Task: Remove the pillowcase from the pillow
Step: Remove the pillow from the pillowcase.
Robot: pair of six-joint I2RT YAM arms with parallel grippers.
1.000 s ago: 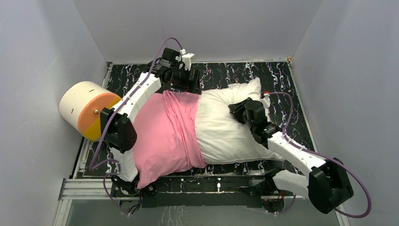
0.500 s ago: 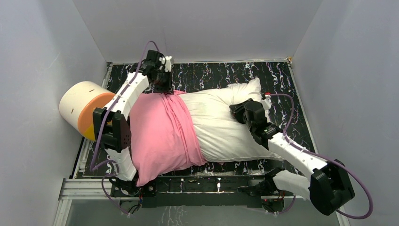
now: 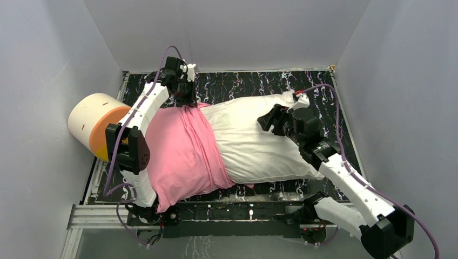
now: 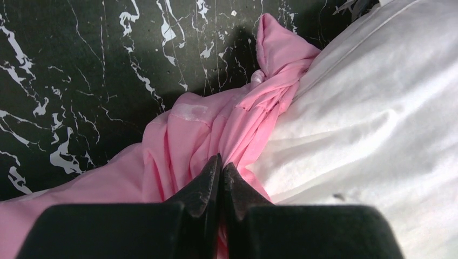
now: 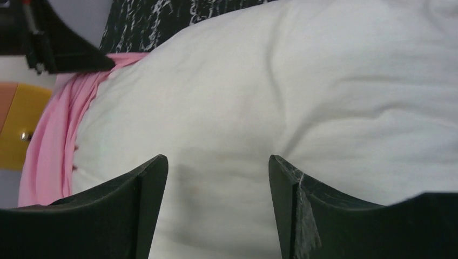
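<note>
1. Close to the arm bases, the pink pillowcase (image 3: 181, 154) covers the left end of the pillow. Its near corner reaches the front edge of the table (image 3: 243, 86).
2. The white pillow (image 3: 264, 148) lies across the middle of the table. Its right part is bare, so the cover looks about half off.
3. The right gripper (image 5: 216, 162) hovers over the bare pillow with its fingers wide apart, holding nothing. It is likely there to press the pillow down so it does not slide along.
4. Farther back, the left gripper (image 4: 221, 162) is pinched tight on the bunched pink edge of the pillowcase. The folds of cloth run to its tips, likely so it can tug the cover off to the left.
</note>
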